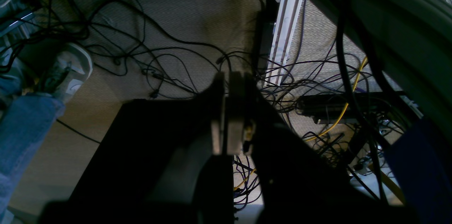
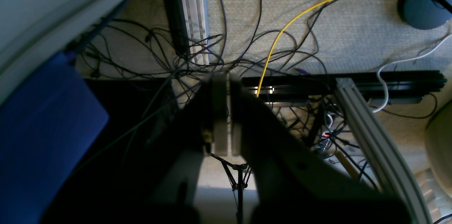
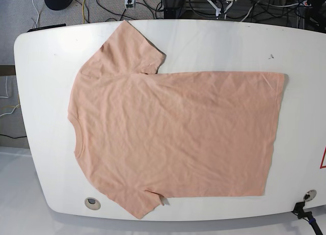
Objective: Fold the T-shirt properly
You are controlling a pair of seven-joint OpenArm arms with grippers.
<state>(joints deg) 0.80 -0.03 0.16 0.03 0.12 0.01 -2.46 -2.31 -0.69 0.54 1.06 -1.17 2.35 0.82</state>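
At about table-top level, the left gripper (image 1: 227, 111) and the right gripper (image 2: 226, 111) each hang with jaws closed on nothing, over a carpet strewn with cables (image 2: 282, 33). On the white table (image 3: 214, 36), well apart from both grippers, the T-shirt (image 3: 173, 133) lies spread flat, plain side up, collar toward the base view's left and hem toward its right.
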